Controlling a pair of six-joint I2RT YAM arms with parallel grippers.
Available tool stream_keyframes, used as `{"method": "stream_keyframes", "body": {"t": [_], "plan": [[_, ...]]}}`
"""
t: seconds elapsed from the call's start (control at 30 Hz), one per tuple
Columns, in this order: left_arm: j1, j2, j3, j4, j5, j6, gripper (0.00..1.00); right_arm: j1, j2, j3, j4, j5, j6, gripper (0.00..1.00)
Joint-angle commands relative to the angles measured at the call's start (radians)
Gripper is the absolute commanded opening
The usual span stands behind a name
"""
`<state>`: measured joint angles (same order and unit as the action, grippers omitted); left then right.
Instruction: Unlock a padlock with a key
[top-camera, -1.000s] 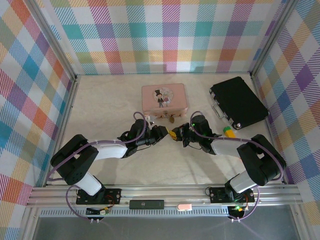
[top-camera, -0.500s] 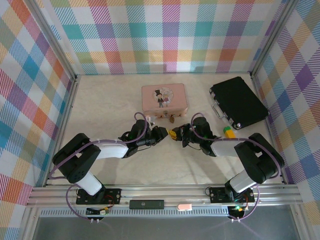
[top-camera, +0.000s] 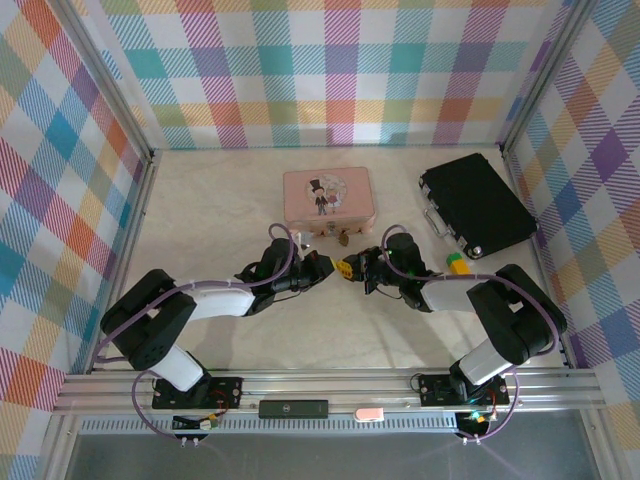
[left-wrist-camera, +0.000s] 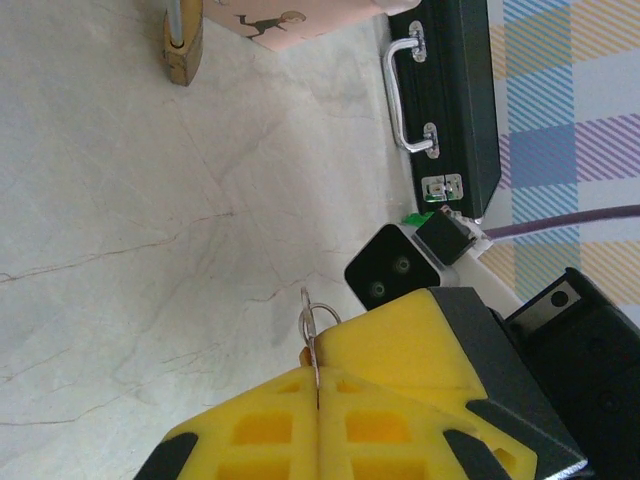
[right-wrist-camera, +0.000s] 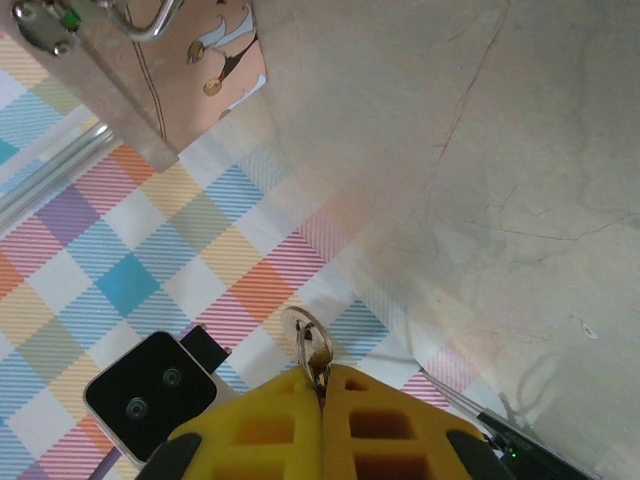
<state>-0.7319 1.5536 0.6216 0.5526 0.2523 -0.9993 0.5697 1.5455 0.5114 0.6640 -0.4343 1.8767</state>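
Padlock hangs at the 6 o'clock edge of the pink tin. In the left wrist view you see it as a small brass body with the shackle going up toward the tin. The shackle looks seated in the body, so I judge that it is locked and that nothing has entered the keyhole yet.

Your two tools meet nose to nose over the bench, at 6 o'clock from the padlock, near it but apart from it. The left tool has its yellow fingers pressed fully together, and a thin wire ring stands out of the seam between them. The right tool is also fully closed. It pinches the key, a small brass-coloured piece with a ring above the fingertips. Whether both tools pinch the same ring I cannot tell for sure, but to me it looks like the key is being handed from one tool to the other.

So, in my judgement, you have done only the first part: the key is in a grip. The greater part is left. One tool must hold the key alone and the padlock must be steadied. Then you bring the key toward 12 o'clock into the keyhole, turn it, and free the shackle.
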Motion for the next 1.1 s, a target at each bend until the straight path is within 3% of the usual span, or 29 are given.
{"method": "stream_keyframes", "body": {"t": [0.0,0.03,0.13,0.27,0.43,0.53,0.63,0.73,0.9,1.07], "plan": [[0.002,-0.054,0.035,-0.075,-0.042,0.075,0.0,-0.01,-0.051,0.034,-0.068,-0.034,-0.077,0.13],[0.004,-0.063,0.035,-0.09,-0.047,0.088,0.0,-0.018,-0.057,0.033,-0.073,-0.036,-0.092,0.21],[0.021,-0.076,0.032,-0.135,-0.058,0.127,0.0,-0.064,-0.09,0.033,-0.131,-0.049,-0.172,0.3],[0.057,-0.086,0.026,-0.162,-0.026,0.156,0.0,-0.115,-0.173,0.065,-0.333,-0.046,-0.336,0.5],[0.095,-0.103,0.098,-0.283,0.073,0.313,0.0,-0.171,-0.231,0.186,-0.617,-0.097,-0.696,0.6],[0.11,-0.116,0.166,-0.38,0.167,0.454,0.0,-0.179,-0.213,0.308,-0.837,-0.14,-0.974,0.61],[0.122,-0.125,0.232,-0.48,0.241,0.562,0.0,-0.178,-0.213,0.337,-0.893,-0.172,-1.106,0.57],[0.136,-0.133,0.289,-0.587,0.322,0.653,0.0,-0.178,-0.235,0.312,-0.837,-0.216,-1.201,0.53],[0.16,-0.127,0.35,-0.661,0.465,0.679,0.0,-0.179,-0.247,0.264,-0.721,-0.295,-1.275,0.37],[0.161,-0.107,0.386,-0.677,0.539,0.668,0.0,-0.179,-0.259,0.204,-0.531,-0.382,-1.234,0.36]]}}
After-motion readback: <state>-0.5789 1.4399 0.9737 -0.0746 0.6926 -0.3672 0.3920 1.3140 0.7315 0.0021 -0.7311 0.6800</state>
